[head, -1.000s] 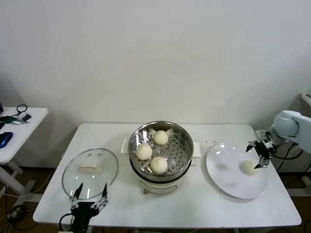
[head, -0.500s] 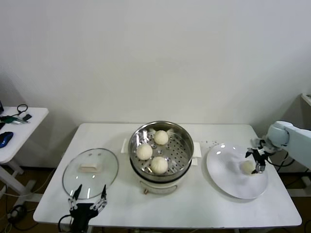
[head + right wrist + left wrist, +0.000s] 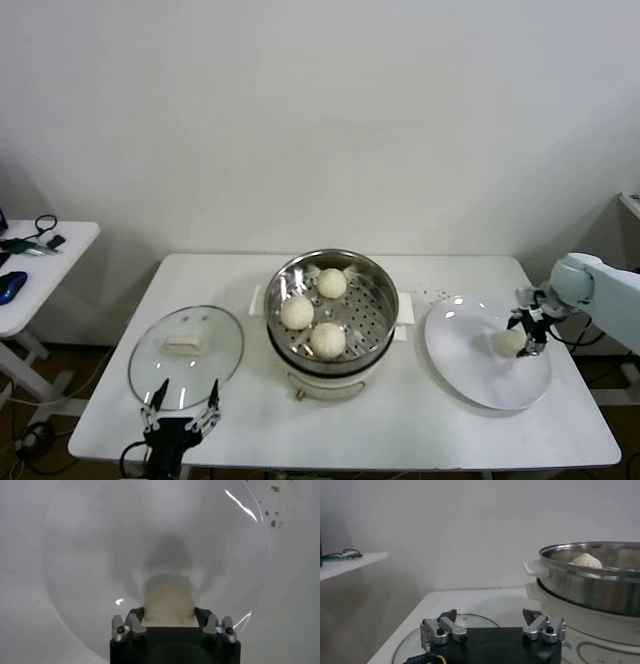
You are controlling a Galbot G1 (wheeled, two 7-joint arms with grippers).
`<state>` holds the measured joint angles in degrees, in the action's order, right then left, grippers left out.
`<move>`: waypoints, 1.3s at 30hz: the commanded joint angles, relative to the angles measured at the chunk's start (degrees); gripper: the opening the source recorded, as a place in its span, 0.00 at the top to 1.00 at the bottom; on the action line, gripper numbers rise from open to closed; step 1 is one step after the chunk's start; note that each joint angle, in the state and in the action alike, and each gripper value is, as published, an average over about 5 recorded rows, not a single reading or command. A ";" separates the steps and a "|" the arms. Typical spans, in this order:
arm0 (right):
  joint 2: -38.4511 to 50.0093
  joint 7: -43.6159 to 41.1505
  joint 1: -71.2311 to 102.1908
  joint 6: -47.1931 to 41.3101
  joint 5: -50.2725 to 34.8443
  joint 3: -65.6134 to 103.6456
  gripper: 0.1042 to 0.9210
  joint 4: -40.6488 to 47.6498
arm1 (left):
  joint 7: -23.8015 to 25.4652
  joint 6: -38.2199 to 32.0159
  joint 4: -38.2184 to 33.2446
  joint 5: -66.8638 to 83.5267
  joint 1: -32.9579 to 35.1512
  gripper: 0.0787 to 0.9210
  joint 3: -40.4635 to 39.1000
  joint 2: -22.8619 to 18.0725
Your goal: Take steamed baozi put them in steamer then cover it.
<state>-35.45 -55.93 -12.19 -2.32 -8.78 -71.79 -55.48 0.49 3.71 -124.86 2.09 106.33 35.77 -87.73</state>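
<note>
The steamer, a shiny steel basket on a white pot base, stands mid-table with three steamed baozi inside. It also shows in the left wrist view, with one baozi over the rim. A fourth baozi lies on the white plate at the right. My right gripper is down on it, one finger against each side of the baozi. The glass cover lies flat at the table's left. My left gripper waits open at the front edge, just before it.
A small side table with cables and a blue object stands at the far left. Brown specks lie on the tabletop between the steamer and the plate. The right table edge is close behind the plate.
My right gripper has moved left and down over the plate onto the fourth baozi. The left arm, the cover and the steamer have not moved.
</note>
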 commanded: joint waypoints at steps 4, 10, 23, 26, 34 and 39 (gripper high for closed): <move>0.67 -0.16 -29.93 -3.22 -12.06 -24.89 0.30 -14.05 | 0.00 0.26 -0.30 0.01 0.06 0.12 -0.03 0.07; -7.91 -1.71 -57.29 -6.73 -29.15 -41.60 0.30 -26.05 | 0.12 0.76 -0.85 -0.04 0.03 0.12 -0.25 0.26; -22.76 7.08 -54.21 -17.67 -44.17 -30.35 0.30 -38.28 | 0.18 0.80 -1.04 0.51 -0.01 0.12 -0.27 0.98; -24.71 9.29 -48.49 -18.82 -43.35 -29.21 0.30 -37.14 | 0.18 0.74 -1.00 0.60 0.10 0.12 -0.20 1.13; -27.41 12.02 -36.40 -20.20 -38.32 -27.48 0.30 -32.63 | 0.17 0.74 -0.74 0.97 0.16 0.12 0.20 1.31; -27.24 12.81 -32.60 -20.61 -34.75 -27.27 0.30 -30.73 | 0.15 0.70 -0.66 0.92 0.20 0.12 0.24 1.25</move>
<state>-59.32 -45.78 -52.21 -20.65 -45.51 -99.59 -87.03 0.65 4.42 -125.59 2.95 106.48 36.00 -86.45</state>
